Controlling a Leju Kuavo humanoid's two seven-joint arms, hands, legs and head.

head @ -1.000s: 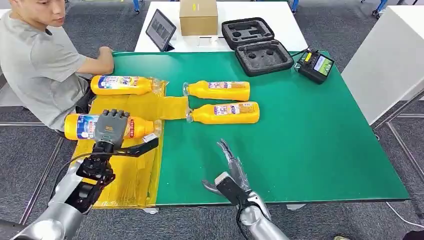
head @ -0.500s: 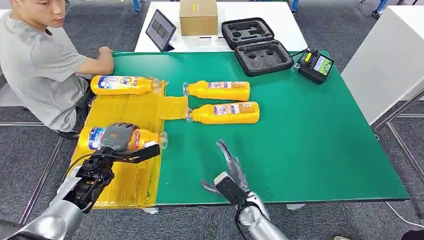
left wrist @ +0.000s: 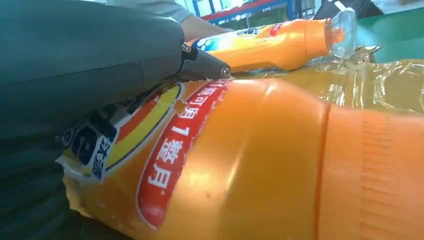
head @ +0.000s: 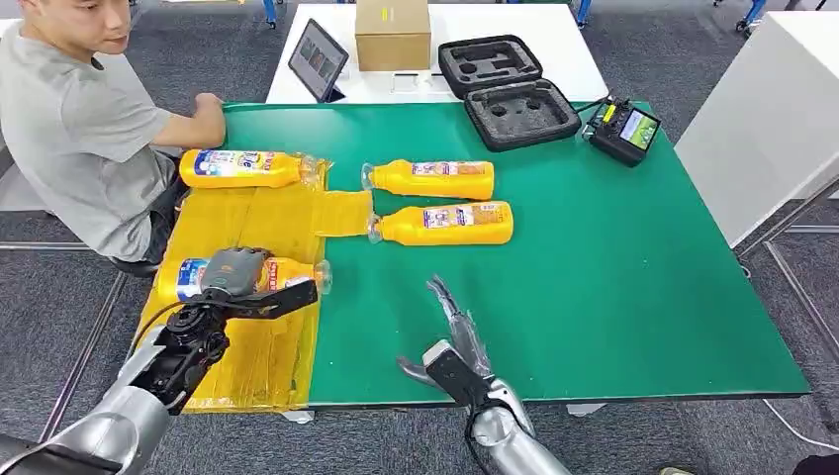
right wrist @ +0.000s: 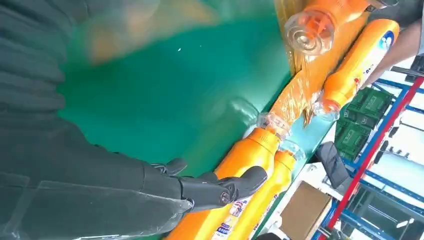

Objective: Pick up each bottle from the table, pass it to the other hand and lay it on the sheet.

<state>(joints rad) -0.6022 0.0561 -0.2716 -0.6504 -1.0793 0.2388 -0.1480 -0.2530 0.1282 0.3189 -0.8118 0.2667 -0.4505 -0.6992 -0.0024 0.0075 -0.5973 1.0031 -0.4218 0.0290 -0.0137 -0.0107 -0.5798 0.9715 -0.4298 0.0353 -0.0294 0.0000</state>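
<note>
An orange bottle (head: 295, 272) with a blue and red label lies on its side on the near part of the yellow sheet (head: 267, 356). My left hand (head: 235, 270) lies over its middle and holds it, thumb stretched along the near side. In the left wrist view the bottle (left wrist: 275, 165) presses against the hand (left wrist: 90, 65). A second bottle (head: 242, 168) lies at the sheet's far end. Two more bottles (head: 430, 179) (head: 445, 223) lie on the green table (head: 613, 277). My right hand (head: 452, 332) hovers open over the table's front edge, holding nothing.
A person (head: 79, 129) sits at the table's left side, one hand resting by the far corner. Behind the green table stand a tablet (head: 317, 57), a cardboard box (head: 393, 33) and an open black foam case (head: 508, 91). A controller (head: 623, 129) sits at the far right.
My left hand has brought the bottle toward me and down onto the near part of the sheet. The right hand has stayed still.
</note>
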